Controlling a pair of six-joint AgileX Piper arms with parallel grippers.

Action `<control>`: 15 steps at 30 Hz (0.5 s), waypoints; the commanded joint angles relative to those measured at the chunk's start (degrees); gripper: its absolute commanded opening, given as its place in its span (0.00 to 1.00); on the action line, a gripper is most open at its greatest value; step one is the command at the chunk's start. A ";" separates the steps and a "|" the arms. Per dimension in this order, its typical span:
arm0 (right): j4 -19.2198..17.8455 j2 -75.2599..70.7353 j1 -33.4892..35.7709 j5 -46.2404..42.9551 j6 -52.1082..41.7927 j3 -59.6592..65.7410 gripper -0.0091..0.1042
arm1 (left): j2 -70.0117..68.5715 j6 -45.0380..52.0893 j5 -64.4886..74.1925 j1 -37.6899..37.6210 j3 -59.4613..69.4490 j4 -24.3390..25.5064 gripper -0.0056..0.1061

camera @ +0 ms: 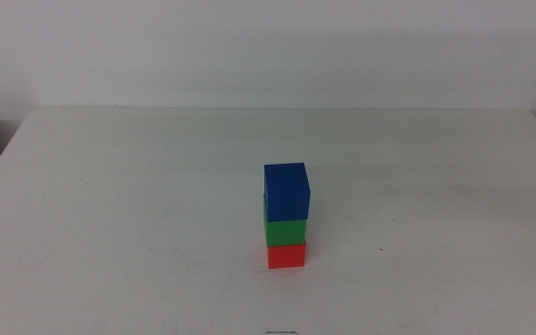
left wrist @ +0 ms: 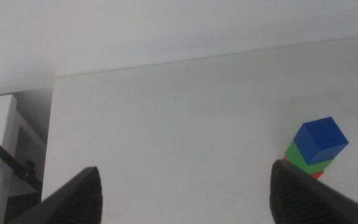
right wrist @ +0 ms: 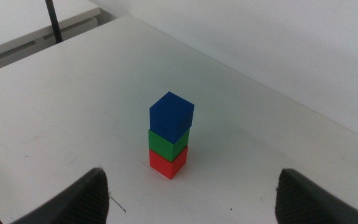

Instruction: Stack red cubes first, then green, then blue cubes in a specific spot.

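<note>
All 3 cubes stand stacked on the counter (camera: 110,205): red (camera: 287,255), green (camera: 286,230) above it, blue (camera: 287,191) topmost. My left claw (left wrist: 185,193) and right claw (right wrist: 191,196) hang apart, empty, well back from the red cube. I judge stacking done; next just stay clear.

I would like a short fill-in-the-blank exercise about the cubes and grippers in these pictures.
1. The blue cube sits on the ____ cube.
2. The red cube rests directly on the ____.
3. The left gripper and right gripper both have their jaws ____.

Missing words: green; table; open
</note>
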 commanded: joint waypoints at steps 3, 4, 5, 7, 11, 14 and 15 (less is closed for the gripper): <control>-0.33 0.31 -0.39 -4.16 -0.52 -1.32 0.89 | -1.32 -1.59 -3.79 -0.01 -0.83 0.03 0.86; -0.33 0.31 -0.39 -4.16 -0.52 -1.32 0.89 | -1.40 -1.59 -3.79 -0.01 -0.83 0.35 0.86; -0.33 0.31 -0.39 -4.16 -0.52 -1.32 0.89 | -1.40 -1.59 -3.79 -0.01 -0.83 0.50 0.86; -0.33 0.31 -0.39 -4.16 -0.52 -1.32 0.89 | -1.32 -1.59 -3.79 -0.01 -0.83 0.56 0.86; -0.33 0.31 -0.39 -4.16 -0.52 -1.32 0.89 | -1.43 -1.59 -3.82 -0.01 1.79 -0.07 0.86; -0.33 0.31 -0.39 -4.16 -0.52 -1.32 0.89 | -2.45 -1.59 -5.98 -0.01 5.87 -0.60 0.86; -0.33 0.31 -0.39 -4.16 -0.52 -1.32 0.89 | -3.07 -1.59 -7.60 -0.01 8.02 -0.55 0.86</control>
